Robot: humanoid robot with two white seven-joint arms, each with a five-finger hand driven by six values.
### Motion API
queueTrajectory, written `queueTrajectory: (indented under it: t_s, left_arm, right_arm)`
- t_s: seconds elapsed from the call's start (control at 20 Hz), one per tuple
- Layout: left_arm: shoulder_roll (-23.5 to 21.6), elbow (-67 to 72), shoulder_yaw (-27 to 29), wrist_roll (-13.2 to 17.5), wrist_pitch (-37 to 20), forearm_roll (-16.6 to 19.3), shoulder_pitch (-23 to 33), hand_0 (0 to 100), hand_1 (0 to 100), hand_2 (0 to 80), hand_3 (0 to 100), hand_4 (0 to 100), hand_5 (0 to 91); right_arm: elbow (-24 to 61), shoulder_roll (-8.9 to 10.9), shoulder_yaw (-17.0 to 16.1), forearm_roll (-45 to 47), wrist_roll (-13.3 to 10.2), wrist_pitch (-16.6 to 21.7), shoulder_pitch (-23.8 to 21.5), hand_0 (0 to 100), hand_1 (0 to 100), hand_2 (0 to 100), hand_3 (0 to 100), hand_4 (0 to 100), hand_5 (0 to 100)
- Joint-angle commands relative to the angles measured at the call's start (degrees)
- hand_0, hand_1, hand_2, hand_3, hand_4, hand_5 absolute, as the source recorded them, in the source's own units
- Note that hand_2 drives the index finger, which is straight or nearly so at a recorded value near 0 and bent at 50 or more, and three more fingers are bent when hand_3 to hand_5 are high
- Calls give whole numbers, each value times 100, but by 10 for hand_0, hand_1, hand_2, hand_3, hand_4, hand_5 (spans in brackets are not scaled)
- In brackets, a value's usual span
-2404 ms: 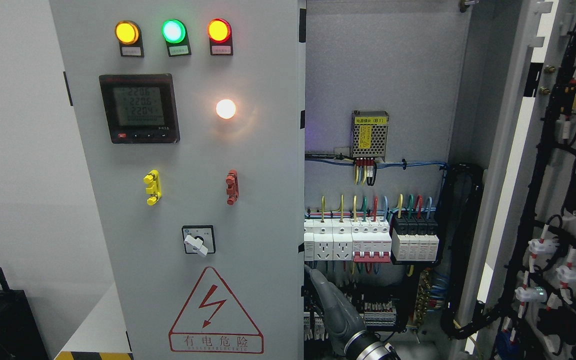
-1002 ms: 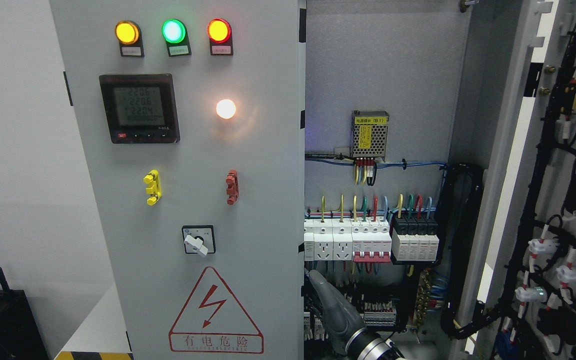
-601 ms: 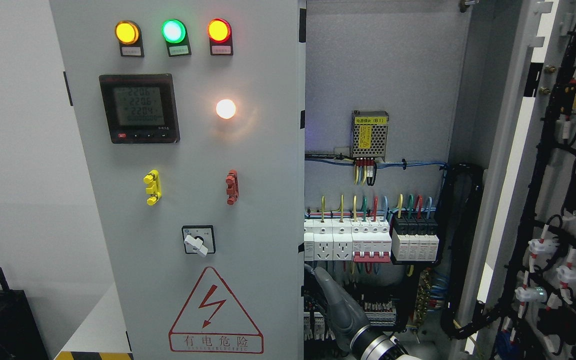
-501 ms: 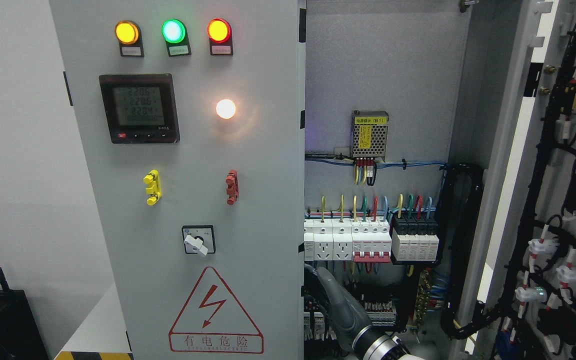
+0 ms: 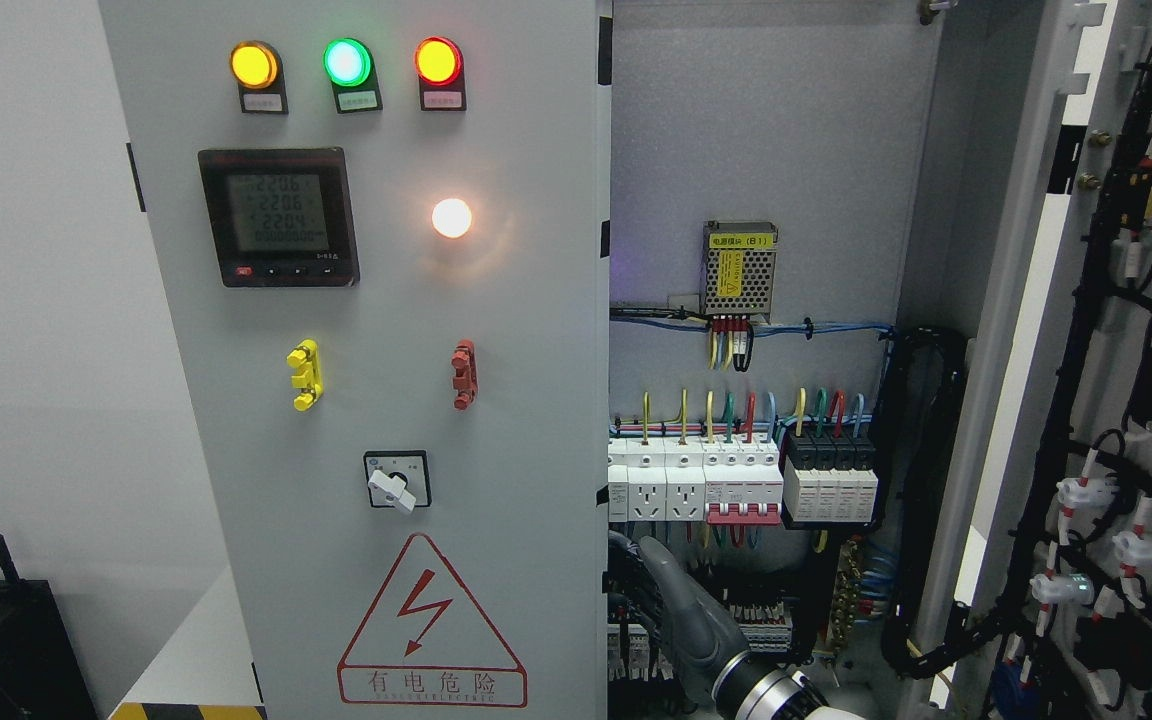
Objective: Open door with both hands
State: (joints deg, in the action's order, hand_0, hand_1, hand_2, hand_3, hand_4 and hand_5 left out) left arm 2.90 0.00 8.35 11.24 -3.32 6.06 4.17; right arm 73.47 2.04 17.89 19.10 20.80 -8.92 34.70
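The grey left door [image 5: 386, 330] of the electrical cabinet stands nearly closed, with three lamps, a meter [image 5: 279, 217], a rotary switch [image 5: 396, 482] and a red warning triangle on its face. The right door [image 5: 1116, 380] is swung wide open at the picture's right, its wired inner side showing. My right hand [image 5: 681, 605] rises from the bottom edge right of the middle. Its grey back points up and left inside the cabinet opening, its tip just right of the left door's free edge [image 5: 604, 560]. I see no contact with that edge.
Breakers and sockets [image 5: 736, 485] with coloured wires fill the cabinet's middle, under a small power supply [image 5: 739, 270]. A thick black cable bundle [image 5: 926, 500] runs down the right side. A black box [image 5: 6, 640] stands at the lower left by the wall.
My right hand and wrist have drifted a little to the right and down, away from the left door's edge. Neither door has moved.
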Motion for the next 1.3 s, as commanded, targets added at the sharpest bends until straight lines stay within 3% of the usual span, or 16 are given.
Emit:
queueTrajectory:
  t_s: [0.0,1.25]
  left_arm:
    - [0,-167,0,1,16,0,4,0,0,0,0,32,0]
    - [0,-167,0,1,16,0,4,0,0,0,0,32,0]
  right_arm:
    - [-25,42,-14,15,223,-31,45,107,0,0,0,0,0]
    - [-34,42,4,419,294,-180,124,107,0,0,0,0,0]
